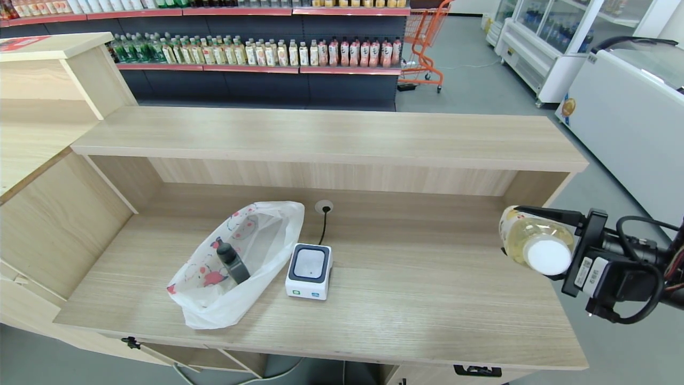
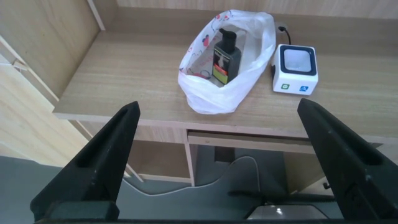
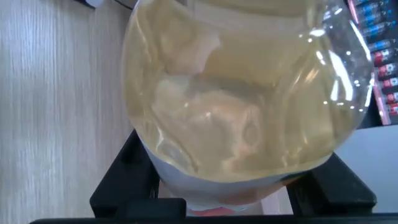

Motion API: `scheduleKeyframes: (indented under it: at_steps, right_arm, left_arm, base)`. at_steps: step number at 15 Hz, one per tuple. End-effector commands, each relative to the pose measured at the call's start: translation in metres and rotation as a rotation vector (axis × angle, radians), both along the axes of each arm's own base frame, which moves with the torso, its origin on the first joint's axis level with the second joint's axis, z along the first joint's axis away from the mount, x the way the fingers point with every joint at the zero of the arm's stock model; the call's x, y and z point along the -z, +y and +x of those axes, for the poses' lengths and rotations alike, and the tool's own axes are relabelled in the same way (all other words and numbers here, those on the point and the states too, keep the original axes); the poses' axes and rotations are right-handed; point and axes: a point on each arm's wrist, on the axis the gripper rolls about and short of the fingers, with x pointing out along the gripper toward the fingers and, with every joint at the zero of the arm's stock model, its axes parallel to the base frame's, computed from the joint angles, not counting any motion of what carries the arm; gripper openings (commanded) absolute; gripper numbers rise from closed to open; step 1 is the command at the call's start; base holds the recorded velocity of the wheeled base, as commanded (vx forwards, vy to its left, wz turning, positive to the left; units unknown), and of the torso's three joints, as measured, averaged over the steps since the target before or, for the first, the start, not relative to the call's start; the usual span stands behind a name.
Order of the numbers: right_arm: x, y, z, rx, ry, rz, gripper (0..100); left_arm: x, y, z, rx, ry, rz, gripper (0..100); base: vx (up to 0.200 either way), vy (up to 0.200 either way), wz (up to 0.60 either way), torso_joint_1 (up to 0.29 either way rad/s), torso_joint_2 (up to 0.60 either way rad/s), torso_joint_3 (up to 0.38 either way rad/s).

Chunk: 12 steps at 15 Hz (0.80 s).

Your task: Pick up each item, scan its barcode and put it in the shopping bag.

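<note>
Head view: right claw [image 1: 534, 238] grips bottle [image 1: 515, 235] at counter's [image 1: 427, 278] right edge; left claw [image 2: 217, 112] agape.

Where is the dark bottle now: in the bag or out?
In: the dark bottle lies inside the open bag, plastic around it.

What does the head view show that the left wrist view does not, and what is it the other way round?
Head view, not left wrist view: the right gripper shut on a pale yellow bottle with a white cap, held at the right end of the counter, and shelves of drinks behind.
Left wrist view, not head view: the left gripper, open, out in front of the counter.
Both: the shopping bag with a dark bottle inside, and the scanner beside it.
</note>
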Motion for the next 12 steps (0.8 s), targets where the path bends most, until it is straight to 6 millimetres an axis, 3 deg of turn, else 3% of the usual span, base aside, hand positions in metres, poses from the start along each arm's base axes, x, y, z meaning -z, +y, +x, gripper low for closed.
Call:
scheduleKeyframes:
  at_steps: [1,12]
  right_arm:
    - [-0.001,-0.0003,-0.0022,0.009,-0.016,-0.006,0]
    - [0.0015,0.0026,-0.0116,-0.002,-0.046,-0.044,0]
  left_arm:
    - [0.0,0.0,0.0,0.0,0.0,0.0,100]
    - [0.0,0.0,0.0,0.0,0.0,0.003,100]
  base:
    - [0.0,0.0,0.0,0.0,0.0,0.0]
    - [0.0,0.0,0.0,0.0,0.0,0.0]
